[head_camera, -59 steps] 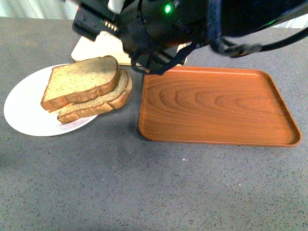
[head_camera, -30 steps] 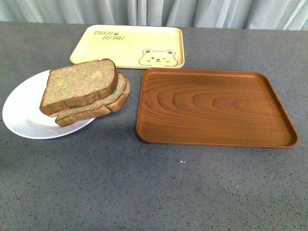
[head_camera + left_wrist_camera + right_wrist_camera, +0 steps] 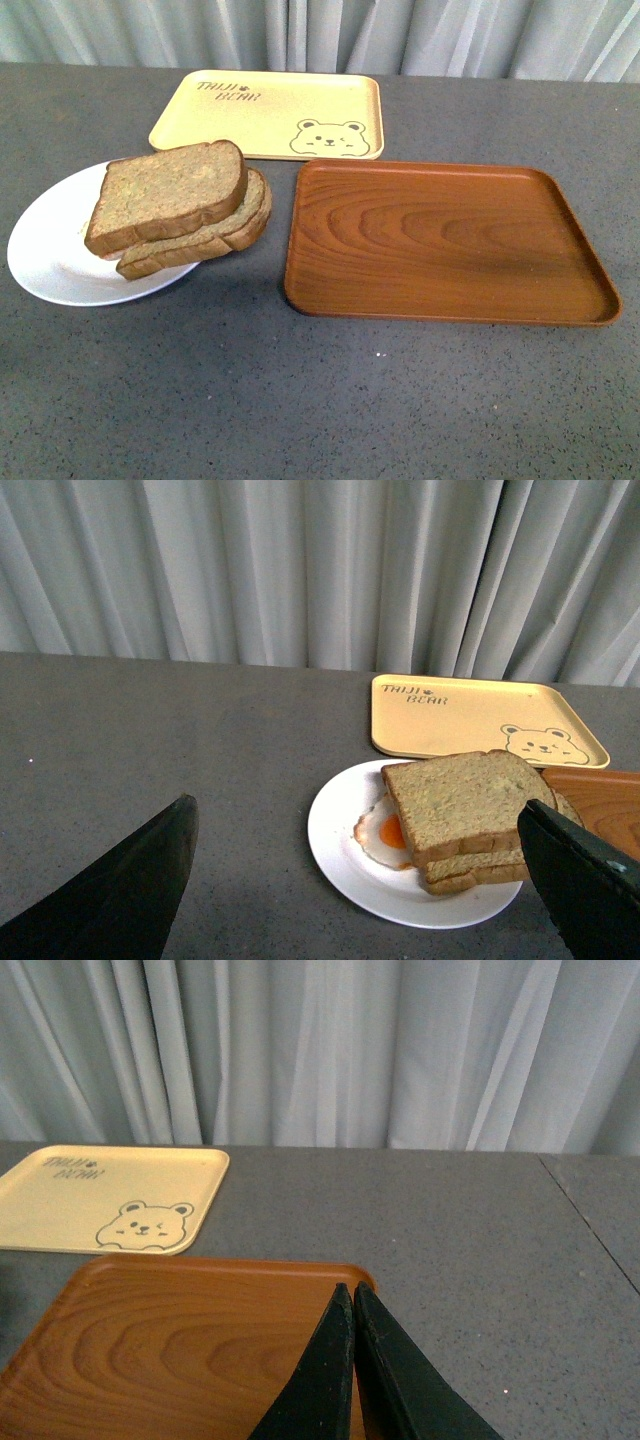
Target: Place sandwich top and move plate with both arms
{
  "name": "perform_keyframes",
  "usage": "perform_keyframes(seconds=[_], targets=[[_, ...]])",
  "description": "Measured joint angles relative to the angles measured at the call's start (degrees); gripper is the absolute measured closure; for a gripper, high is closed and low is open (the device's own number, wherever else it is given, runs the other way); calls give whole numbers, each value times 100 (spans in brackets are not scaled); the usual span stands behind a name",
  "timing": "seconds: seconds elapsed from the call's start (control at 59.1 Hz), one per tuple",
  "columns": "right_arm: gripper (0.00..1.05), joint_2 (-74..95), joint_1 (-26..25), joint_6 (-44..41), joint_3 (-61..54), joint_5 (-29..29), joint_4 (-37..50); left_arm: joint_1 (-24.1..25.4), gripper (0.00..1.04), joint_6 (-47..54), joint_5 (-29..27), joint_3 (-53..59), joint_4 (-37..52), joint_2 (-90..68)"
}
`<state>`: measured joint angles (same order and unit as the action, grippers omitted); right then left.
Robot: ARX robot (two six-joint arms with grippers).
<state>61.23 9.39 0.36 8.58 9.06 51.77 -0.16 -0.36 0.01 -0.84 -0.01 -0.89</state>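
The sandwich top (image 3: 165, 193), a thick squarish brown slice, lies on top of a second slice with a rounded end (image 3: 215, 238) on the white plate (image 3: 50, 250) at the left. In the left wrist view the sandwich top (image 3: 465, 802) covers part of a fried egg (image 3: 383, 832) on the plate (image 3: 335, 830). My left gripper (image 3: 355, 815) is open and empty, its fingers (image 3: 130, 890) wide apart, back from the plate. My right gripper (image 3: 352, 1290) is shut and empty over the brown tray (image 3: 180, 1350). Neither gripper shows in the front view.
A brown wood-grain tray (image 3: 445, 240) lies right of the plate, close to it. A pale yellow bear-print tray (image 3: 268, 113) lies behind both, and shows in the wrist views (image 3: 480, 715) (image 3: 110, 1195). Grey curtains hang behind the grey table.
The dark arm that filled the top of the front view a second ago has left it. The bread, plate and trays lie as before.
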Motion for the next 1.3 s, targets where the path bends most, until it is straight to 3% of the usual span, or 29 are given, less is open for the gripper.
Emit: perform_keyframes(seconds=[0.254, 0.339, 0.389, 0.457, 0.813, 1.304], targets=[[103, -667, -319, 0, -542, -315, -94, 0, 9, 0, 2, 0, 0, 0], [103, -988, -404, 0, -669, -391, -372, 0, 9, 0, 2, 0, 0, 0], [103, -1287, -658, -4, -713, -785, -608, 0, 9, 2, 2, 0, 0, 0], [103, -1764, -901, -2, -726, -866, -997, 0, 9, 0, -2, 0, 0, 0], [103, -3348, -920, -4, -732, -894, -2437, 0, 9, 0, 0, 0, 0, 0], [103, -4579, -920, -4, -734, -894, -3628, 0, 9, 0, 0, 0, 0, 0]])
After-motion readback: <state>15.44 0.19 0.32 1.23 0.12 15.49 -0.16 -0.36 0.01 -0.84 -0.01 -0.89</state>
